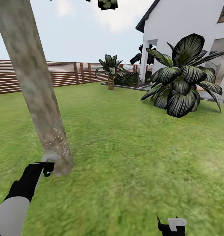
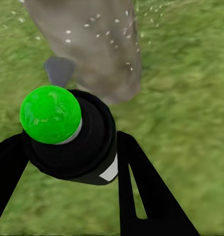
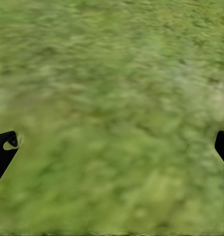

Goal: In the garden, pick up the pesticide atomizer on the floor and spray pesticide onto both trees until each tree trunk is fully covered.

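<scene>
The tree trunk (image 1: 36, 95) is a thick pale mottled column leaning up the left of the head view, with white specks scattered on its lower part (image 2: 97, 44). My left gripper (image 1: 46, 167) is in the air short of the trunk, well above the grass floor (image 1: 131, 157). It is shut on the pesticide atomizer (image 2: 67, 142), a black body with a round green cap (image 2: 50, 114), which points at the foot of the trunk. My right gripper (image 1: 172, 226) hangs low at the right over bare grass, open and holding nothing (image 3: 112, 147).
A large dark striped-leaf plant (image 1: 182, 78) stands at the right before the white house (image 1: 184, 23). A small palm (image 1: 111, 70) and the brown slat fence (image 1: 59, 73) lie far back. Open lawn spreads between the trunk and the plant.
</scene>
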Controlling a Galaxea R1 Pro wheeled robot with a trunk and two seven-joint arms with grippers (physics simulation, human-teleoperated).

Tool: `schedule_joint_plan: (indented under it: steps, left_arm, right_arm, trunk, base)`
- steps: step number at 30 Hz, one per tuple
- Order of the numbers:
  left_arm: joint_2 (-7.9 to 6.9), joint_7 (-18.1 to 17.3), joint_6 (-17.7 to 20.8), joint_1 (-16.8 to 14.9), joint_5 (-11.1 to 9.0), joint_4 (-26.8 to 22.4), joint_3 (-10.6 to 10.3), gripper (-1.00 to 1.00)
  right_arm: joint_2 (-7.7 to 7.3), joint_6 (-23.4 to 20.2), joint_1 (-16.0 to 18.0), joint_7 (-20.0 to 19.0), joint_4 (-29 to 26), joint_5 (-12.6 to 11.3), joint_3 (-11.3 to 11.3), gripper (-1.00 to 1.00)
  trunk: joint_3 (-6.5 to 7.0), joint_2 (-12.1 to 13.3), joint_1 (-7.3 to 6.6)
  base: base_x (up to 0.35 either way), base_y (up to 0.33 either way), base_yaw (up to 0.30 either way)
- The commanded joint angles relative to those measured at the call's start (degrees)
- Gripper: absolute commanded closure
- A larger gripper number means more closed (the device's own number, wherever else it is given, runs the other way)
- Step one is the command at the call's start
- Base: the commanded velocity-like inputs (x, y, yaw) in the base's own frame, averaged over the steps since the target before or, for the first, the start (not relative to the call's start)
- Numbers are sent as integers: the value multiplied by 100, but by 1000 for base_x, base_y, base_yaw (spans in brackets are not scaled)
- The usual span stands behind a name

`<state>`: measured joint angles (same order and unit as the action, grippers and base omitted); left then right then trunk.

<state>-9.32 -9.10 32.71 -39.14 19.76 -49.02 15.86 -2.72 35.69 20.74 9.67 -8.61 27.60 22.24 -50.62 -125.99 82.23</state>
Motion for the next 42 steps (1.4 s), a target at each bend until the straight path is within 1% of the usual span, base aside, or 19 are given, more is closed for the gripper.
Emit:
schedule_joint_plan:
  steps: [1, 3, 5, 8, 10, 13, 15, 16, 19, 26, 28, 32, 34, 35, 36, 37, 39, 40, 42]
  left_arm:
    - [-1, 2, 11, -30, 6, -10, -2, 100]
    - [-2, 1, 167, -122, 16, -107, -7, 100]
    - [38, -3, 775, -407, 18, -316, -18, 100]
    - [58, -4, 1068, -755, 19, -362, -28, 100]
    - [65, -9, 1426, -971, 19, -374, -30, 100]
    - [-47, -17, 1514, -993, 33, -366, -23, 100]
    - [-295, -21, 1525, -957, 42, -362, -22, 100]
    - [-479, -21, 1526, -937, 23, -342, -21, 100]
    - [-729, -22, 1474, -899, 41, -308, -10, 100]
    - [-754, -30, 1422, -845, 13, -228, -31, 100]
    - [-747, -30, 1182, -655, 7, -1, -29, 100]
    - [-723, -89, -203, -289, 11, 960, -22, 100]
    - [-726, -336, -845, -258, 27, 1572, -84, 100]
    - [-731, -544, -1257, -251, 36, 1881, -235, 100]
    - [-739, -810, -1681, -247, 44, 2145, -519, 100]
    - [-742, -987, -1916, -246, 47, 2290, -721, 100]
    - [-740, -1524, -2449, -244, 52, 2603, -1384, 100]
    - [-739, -1766, -2611, -244, 53, 2661, -1723, 100]
    - [-733, -2239, -2772, -243, 45, 2698, -2407, 100]
  right_arm:
    - [0, 0, 0, 0, 0, 0, 0, -100]
    - [0, 0, 0, 0, 0, 0, 0, -100]
    - [0, 0, 0, -4, 0, 0, 0, -100]
    - [0, 0, 0, -8, 0, 0, 0, -100]
    - [0, 0, 0, -7, 0, 0, 0, -100]
    - [0, 0, 0, -7, 0, 0, 0, -100]
    - [0, 0, 0, -8, 0, 0, 0, -100]
    - [-1, 0, 0, -9, 0, 0, 0, -100]
    - [0, 0, 0, -7, 0, 0, 0, -100]
    - [-2, 0, 0, -9, 0, 0, 0, -100]
    - [-3, 0, 0, -5, 0, 0, 0, -100]
    - [0, 0, 0, -5, 0, 0, 0, -100]
    - [0, 0, 0, -5, -4, 0, 0, -100]
    - [0, 0, 0, -7, -9, 0, -3, -100]
    - [0, -2, 0, -8, -24, 2, -2, -100]
    - [0, -5, 0, -8, -39, 4, -1, -100]
    - [0, -19, 0, -30, -379, 98, 0, -100]
    - [3, -45, 0, -68, -652, 303, 0, -100]
    - [32, -307, 8, -475, -1124, 1005, 0, -100]
  trunk:
    - [0, 0, 0]
    - [0, 0, 0]
    - [0, 0, 0]
    - [0, 0, 0]
    - [0, 0, 0]
    - [0, 0, 0]
    - [0, 0, 0]
    - [0, 0, 0]
    - [0, 0, 0]
    - [0, 0, 0]
    - [0, 0, 0]
    - [0, 0, 0]
    - [0, 0, 0]
    - [0, 0, 0]
    - [0, 0, 0]
    - [0, 0, 0]
    - [0, 0, 0]
    - [0, 0, 0]
    - [0, 0, 0]
  base:
    - [-177, 0, 0]
    - [-68, 0, 0]
    - [-11, 0, 0]
    - [-2, 0, 0]
    - [0, 0, 0]
    - [0, 0, 0]
    - [0, 0, 0]
    - [0, 0, 0]
    - [0, 0, 0]
    - [-203, 0, 0]
    - [-330, 0, 0]
    - [-333, 0, 0]
    - [-334, 0, 0]
    - [-334, 0, 0]
    - [-317, 0, 0]
    - [-297, 0, 0]
    - [-136, 0, 0]
    - [-47, 0, 0]
    - [-18, 0, 0]
